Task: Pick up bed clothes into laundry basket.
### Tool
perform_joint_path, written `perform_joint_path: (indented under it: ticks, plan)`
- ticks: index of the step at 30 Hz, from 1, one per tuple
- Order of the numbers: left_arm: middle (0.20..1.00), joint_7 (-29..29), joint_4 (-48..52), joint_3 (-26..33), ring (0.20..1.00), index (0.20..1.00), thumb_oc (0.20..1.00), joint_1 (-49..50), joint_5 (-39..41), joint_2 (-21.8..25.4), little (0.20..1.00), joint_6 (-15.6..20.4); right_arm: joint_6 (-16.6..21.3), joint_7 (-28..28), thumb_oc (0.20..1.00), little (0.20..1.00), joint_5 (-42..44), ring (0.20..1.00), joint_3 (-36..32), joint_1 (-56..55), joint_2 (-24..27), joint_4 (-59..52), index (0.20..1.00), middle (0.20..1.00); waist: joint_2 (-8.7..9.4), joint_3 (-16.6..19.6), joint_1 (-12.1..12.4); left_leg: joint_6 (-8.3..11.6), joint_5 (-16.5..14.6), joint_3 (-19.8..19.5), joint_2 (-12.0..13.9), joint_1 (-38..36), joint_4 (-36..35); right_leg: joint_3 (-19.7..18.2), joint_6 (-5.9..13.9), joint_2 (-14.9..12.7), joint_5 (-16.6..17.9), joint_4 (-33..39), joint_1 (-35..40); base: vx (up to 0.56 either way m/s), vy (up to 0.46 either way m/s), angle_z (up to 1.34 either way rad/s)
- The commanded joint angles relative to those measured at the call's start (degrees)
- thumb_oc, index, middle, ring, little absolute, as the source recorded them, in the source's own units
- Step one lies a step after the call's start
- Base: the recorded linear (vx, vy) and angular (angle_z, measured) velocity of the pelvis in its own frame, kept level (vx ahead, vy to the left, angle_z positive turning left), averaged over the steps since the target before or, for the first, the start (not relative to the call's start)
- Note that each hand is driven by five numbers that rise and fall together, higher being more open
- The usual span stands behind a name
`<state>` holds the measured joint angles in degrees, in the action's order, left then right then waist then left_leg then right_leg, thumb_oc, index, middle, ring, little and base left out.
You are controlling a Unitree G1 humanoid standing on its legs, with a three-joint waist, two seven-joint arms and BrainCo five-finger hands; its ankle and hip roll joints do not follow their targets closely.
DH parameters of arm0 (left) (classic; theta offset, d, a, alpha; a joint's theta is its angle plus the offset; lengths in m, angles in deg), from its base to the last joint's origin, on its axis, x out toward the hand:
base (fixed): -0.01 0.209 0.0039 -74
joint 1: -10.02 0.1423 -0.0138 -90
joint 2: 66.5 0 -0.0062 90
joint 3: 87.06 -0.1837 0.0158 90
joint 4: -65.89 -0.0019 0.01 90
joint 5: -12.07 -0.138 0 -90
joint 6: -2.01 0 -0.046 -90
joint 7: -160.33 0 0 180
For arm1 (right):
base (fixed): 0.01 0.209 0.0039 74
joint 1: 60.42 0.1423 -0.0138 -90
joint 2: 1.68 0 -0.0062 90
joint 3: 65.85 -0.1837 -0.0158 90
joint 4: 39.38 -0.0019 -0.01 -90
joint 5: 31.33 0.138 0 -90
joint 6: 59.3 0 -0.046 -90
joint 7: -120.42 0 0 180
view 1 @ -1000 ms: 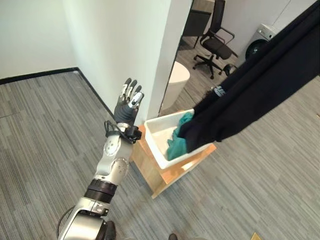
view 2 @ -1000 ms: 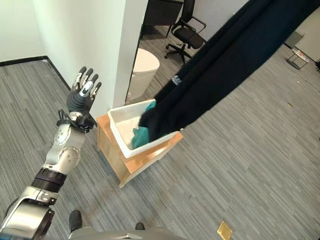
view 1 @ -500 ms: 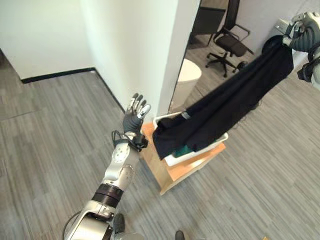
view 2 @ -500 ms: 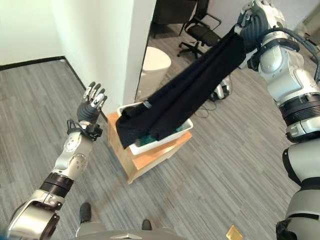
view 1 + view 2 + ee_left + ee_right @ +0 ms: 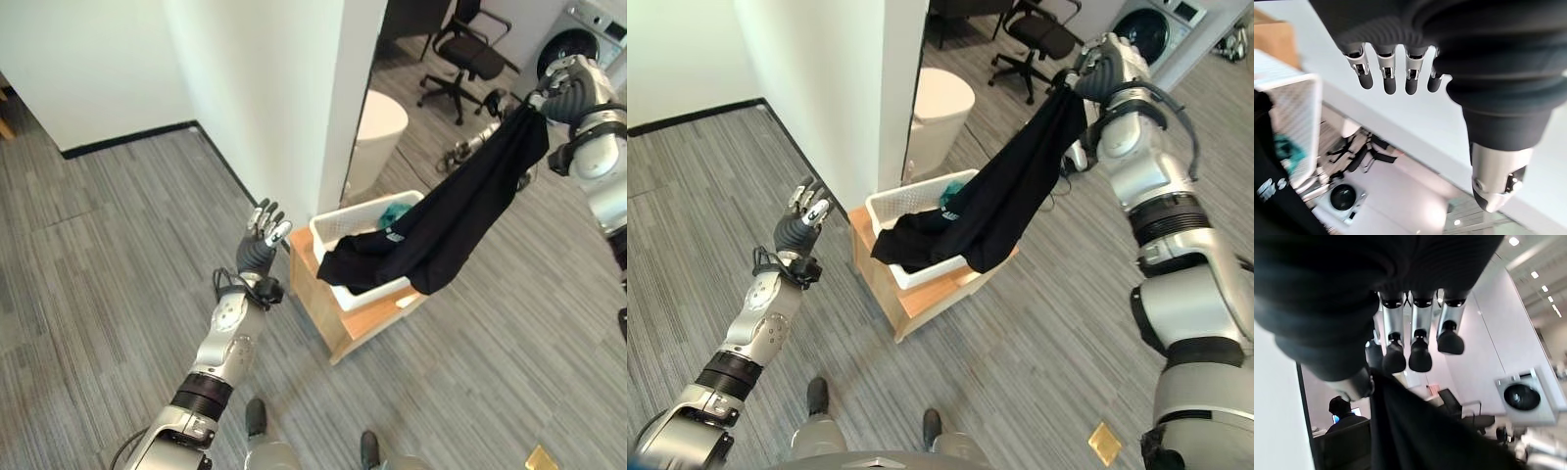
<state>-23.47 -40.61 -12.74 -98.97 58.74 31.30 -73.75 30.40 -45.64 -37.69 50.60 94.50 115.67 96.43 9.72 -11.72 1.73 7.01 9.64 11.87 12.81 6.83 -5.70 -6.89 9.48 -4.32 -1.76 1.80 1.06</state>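
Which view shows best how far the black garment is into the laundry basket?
The right eye view: the black garment hangs from the right hand, its lower end draped over the white laundry basket. The left eye view shows much the same. The wrist views catch only small parts of it.

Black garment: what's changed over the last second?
The camera shifted, so positions across pictures are rough. The black garment hung stretched above the white laundry basket; its lower end has since sunk and now drapes over the basket's front rim. The right robot hand keeps its top end pinched, held high. Unchanged: the left robot hand stays open and raised beside the basket, and teal cloth stays inside.
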Motion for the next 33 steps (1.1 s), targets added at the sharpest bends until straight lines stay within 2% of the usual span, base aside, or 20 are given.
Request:
perform_joint_path:
  ticks: [1,6,7,9,14,18,22,26,32,33]
  plan:
    - [1.0,1.28,2.18,-2.79,1.0,1.0,1.0,-8.35,1.23,1.99,1.0,2.16,1.54,3.79,0.2,0.2,3.01,0.2,-0.09,6.79,-1.41,2.53,0.2,0.2,1.05,-2.42,3.47,3.44,-11.35,3.55,-0.12,-9.98,0.7,-2.41,5.52,-3.37,6.65,0.14,-9.5,-0.14,-0.036,0.02]
    - [1.0,1.05,1.04,-5.72,1.0,1.0,1.0,-12.33,2.38,2.35,1.0,3.03,1.5,4.2,0.2,0.2,5.03,0.2,1.5,9.73,-8.36,7.99,0.2,0.2,-0.7,-5.83,4.62,3.46,-9.79,3.02,0.17,-6.25,0.7,-2.92,5.52,-2.98,7.58,-1.26,-13.95,-0.12,0.005,0.02]
    - [1.0,1.06,1.03,-5.71,1.0,1.0,1.0,-12.34,2.38,2.35,1.0,3.03,1.51,4.2,0.2,0.2,5.04,0.2,1.51,9.75,-8.36,8.01,0.2,0.2,-0.7,-5.81,4.61,3.46,-9.78,3.02,0.17,-6.21,0.7,-2.92,5.52,-2.98,7.58,-1.28,-13.99,-0.08,0.022,0.03]
    - [1.0,0.47,-0.13,-7.52,1.0,1.0,1.0,-15.34,2.44,1.82,1.0,3.84,1.78,4.21,0.2,0.2,5.45,0.2,3.73,12.59,-13.09,9.75,0.2,0.2,-1.75,-7.06,5.45,3.56,-8.91,2.68,0.2,-4.46,0.77,-3.33,5.52,-2.59,8.46,-1.63,-15.87,-0.09,0.025,0.01]
    - [1.0,-0.57,-3.05,-9.42,1.0,1.0,1.0,-19.78,2.57,-0.02,1.0,4.41,2.2,4.6,0.2,0.2,7.42,0.2,5.22,14.69,-18.7,10.31,0.2,0.2,-2.49,-7.25,5.98,3.96,-8.12,1.53,0.76,-2.37,0.75,-3.36,5.52,-2.34,9.08,-1.92,-17.45,0.0,-0.009,0.04]
    - [1.0,-1.3,-6.13,-10.23,1.0,1.0,1.0,-22.2,2.86,-1.03,1.0,4.73,2.33,4.78,0.2,0.2,8.13,0.2,6.67,18.19,-20.93,10.68,0.2,0.2,-2.42,-6.31,6.29,4.27,-7.74,0.49,1.04,-1.03,0.7,-2.95,5.52,-2.12,9.07,-1.83,-17.93,0.06,-0.038,0.12]
    - [1.0,-1.94,-7.68,-10.57,1.0,1.0,1.0,-23.43,3.52,-1.77,1.0,4.78,2.08,5.43,0.2,0.2,8.67,0.2,7.46,21.69,-21.83,10.48,0.2,0.2,-1.91,-5.12,6.44,4.63,-7.88,-0.09,1.5,-0.46,0.7,-2.55,5.52,-2.11,9.04,-1.53,-18.0,0.06,-0.031,0.1]
    - [1.0,-1.83,-6.76,-10.18,1.0,1.0,1.0,-22.58,3.79,-1.86,1.0,4.91,2.37,6.24,0.2,0.2,9.83,0.2,7.57,24.72,-20.22,8.73,0.2,0.2,-1.36,-4.4,6.57,4.92,-7.98,-0.22,1.85,-0.25,0.7,-2.14,5.52,-2.02,9.02,-1.3,-18.0,0.04,-0.012,0.08]
    - [1.0,-1.78,-3.51,-8.56,1.0,1.0,1.0,-19.11,3.6,-0.79,1.0,4.81,2.21,6.89,0.2,0.2,9.65,0.2,8.45,27.22,-14.18,7.12,0.2,0.2,-0.83,-3.89,6.29,5.18,-8.19,-0.31,2.16,-0.01,0.7,-1.94,5.52,-1.82,8.84,-0.91,-18.32,0.01,-0.004,0.05]
    - [1.0,-1.66,-2.66,-8.19,1.0,1.0,1.0,-17.99,3.53,-0.38,1.0,4.77,2.28,6.83,0.2,0.2,9.36,0.2,8.51,26.7,-11.98,6.9,0.2,0.2,-0.89,-4.18,6.27,5.22,-8.12,-0.25,2.17,0.06,0.7,-1.97,5.52,-1.85,8.77,-1.0,-18.57,-0.02,-0.009,-0.05]
